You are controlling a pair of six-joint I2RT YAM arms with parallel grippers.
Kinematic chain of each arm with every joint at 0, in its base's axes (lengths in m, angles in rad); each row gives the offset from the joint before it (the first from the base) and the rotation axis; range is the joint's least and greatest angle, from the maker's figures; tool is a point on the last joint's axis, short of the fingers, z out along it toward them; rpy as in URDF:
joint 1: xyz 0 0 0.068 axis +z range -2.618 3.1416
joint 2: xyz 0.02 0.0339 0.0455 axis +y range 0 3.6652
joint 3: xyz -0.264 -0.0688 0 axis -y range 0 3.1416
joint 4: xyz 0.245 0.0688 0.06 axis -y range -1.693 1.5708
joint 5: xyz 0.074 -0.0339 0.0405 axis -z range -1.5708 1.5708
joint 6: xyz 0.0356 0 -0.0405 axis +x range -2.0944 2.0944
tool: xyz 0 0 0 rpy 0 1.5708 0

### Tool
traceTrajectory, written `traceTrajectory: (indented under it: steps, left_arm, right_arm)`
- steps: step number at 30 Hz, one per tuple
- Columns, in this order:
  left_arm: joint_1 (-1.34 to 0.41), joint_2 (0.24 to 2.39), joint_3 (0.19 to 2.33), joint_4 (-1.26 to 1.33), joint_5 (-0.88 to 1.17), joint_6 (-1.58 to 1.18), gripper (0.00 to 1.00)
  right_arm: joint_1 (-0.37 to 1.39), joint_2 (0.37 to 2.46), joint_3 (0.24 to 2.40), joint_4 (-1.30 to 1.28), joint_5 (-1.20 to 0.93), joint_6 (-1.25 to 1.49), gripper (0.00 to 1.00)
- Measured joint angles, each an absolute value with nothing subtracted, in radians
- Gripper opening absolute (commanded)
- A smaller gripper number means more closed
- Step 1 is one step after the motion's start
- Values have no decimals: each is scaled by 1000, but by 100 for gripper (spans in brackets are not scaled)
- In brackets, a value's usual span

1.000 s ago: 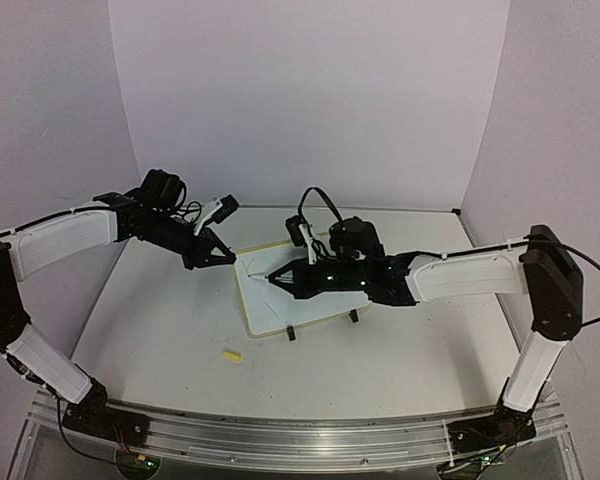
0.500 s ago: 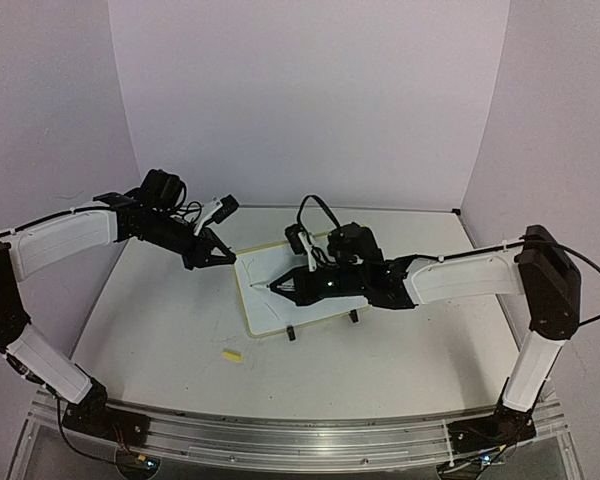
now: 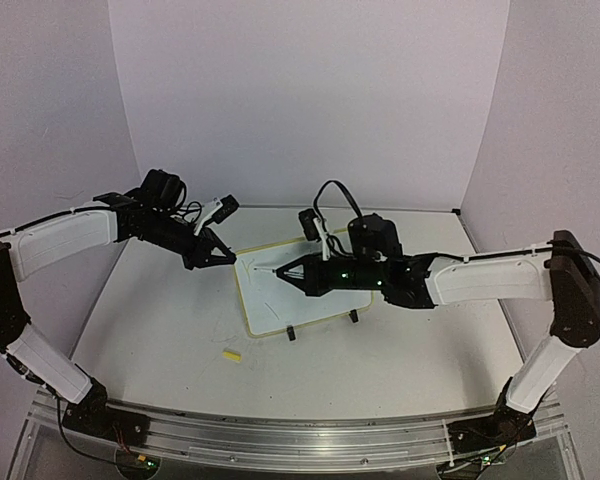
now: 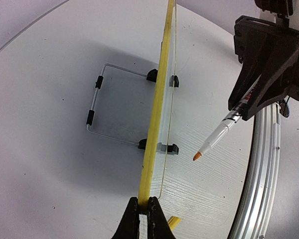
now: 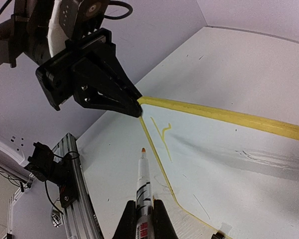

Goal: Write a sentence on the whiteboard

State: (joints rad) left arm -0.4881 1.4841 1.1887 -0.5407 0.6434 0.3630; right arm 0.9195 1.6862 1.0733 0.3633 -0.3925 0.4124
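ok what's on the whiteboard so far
On the whiteboard, one yellowish Y-like mark near the corner the left gripper pinches. From above, the right gripper and its marker cover the middle of the board.

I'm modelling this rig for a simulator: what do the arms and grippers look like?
The left arm and right arm have white link covers and black joints. The left gripper and right gripper are black, tapering wedges. Black cables loop at the wrists; small green lights dot the right wrist.
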Motion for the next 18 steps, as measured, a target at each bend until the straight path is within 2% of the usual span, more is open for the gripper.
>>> traceTrajectory:
  steps: [18]
  left_arm:
    - [-488, 1484, 1189, -541, 643, 363, 0]
  right_arm:
    - [920, 1742, 1103, 321, -332, 408, 0]
